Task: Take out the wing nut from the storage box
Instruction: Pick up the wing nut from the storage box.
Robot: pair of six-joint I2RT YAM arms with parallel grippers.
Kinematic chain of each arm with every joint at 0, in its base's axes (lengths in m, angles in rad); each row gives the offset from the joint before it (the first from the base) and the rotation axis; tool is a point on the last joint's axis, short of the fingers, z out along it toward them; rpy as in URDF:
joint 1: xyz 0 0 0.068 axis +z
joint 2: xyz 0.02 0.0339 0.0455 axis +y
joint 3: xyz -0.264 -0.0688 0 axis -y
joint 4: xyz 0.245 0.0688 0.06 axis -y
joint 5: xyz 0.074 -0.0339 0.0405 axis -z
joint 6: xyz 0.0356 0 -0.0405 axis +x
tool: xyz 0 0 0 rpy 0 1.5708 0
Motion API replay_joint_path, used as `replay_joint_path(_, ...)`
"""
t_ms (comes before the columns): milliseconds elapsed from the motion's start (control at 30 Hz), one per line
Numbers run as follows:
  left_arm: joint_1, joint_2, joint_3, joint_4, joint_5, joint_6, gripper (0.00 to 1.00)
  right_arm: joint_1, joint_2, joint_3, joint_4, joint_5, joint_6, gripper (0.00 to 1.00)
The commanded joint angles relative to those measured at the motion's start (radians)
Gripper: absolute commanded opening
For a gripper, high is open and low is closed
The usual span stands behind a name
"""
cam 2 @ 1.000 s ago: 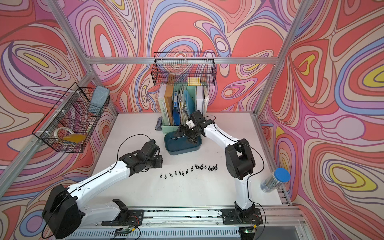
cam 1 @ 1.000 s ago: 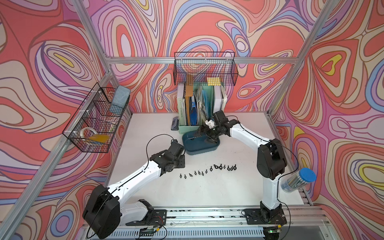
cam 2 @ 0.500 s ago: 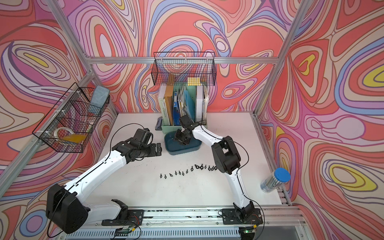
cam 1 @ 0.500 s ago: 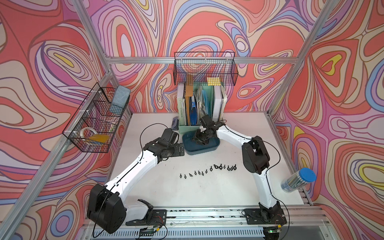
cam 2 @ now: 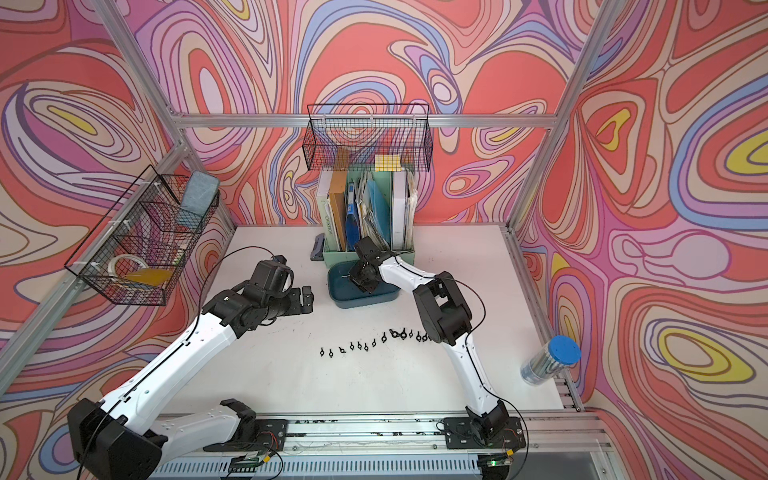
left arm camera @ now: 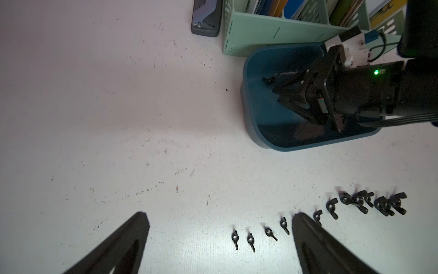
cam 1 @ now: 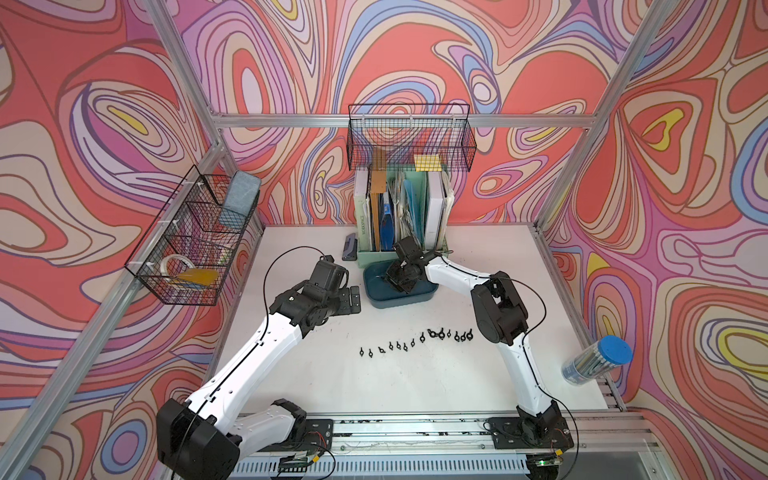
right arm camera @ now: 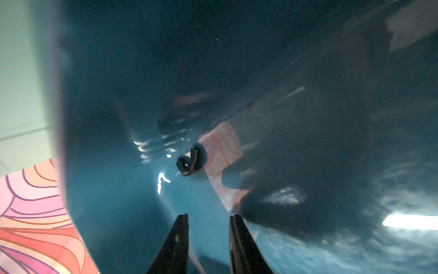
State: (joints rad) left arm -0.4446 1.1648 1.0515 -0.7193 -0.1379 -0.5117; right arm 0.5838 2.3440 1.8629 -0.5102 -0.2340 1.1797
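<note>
The right end effector (right arm camera: 208, 217) sits inside the box (cam 1: 376, 297), jaws narrowed but empty, aimed at the wing nut (right arm camera: 192, 161) just ahead on its floor. The left end effector (left arm camera: 219, 214) hovers spread beside it, apparently keeping clear of the nut row (left arm camera: 269, 232) on the surface (left arm camera: 118, 118).

Your left gripper (left arm camera: 219, 215) gaped wide, angled mostly downward; your right gripper (right arm camera: 208, 216) pointed downward, jaws only narrowly parted.

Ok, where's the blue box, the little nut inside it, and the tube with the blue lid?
box (cam 1: 399, 301): in a top view, on its front wall.
nut (right arm camera: 191, 161): right wrist view, on its middle.
tube (cam 1: 588, 365): in a top view, on its clear body.
</note>
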Motion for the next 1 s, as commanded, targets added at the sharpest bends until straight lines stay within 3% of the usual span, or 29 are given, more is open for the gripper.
replay_joint_path(0,0.006,-0.009,-0.021,-0.044,-0.02,0.013,0.99,0.0,0.042,0.025,0.045,0.047,0.051,0.29)
replay_joint_path(500,0.006,-0.005,-0.027,-0.041,-0.023,0.02,0.99,-0.001,0.035,0.02,0.133,0.093,0.064,0.25)
replay_joint_path(833,0.006,-0.005,-0.034,-0.029,-0.01,0.023,0.99,0.008,0.001,-0.09,0.372,0.18,0.225,0.21)
replay_joint_path(967,0.008,-0.016,-0.048,-0.02,-0.003,0.029,0.99,0.011,0.011,-0.088,0.385,0.22,0.261,0.21)
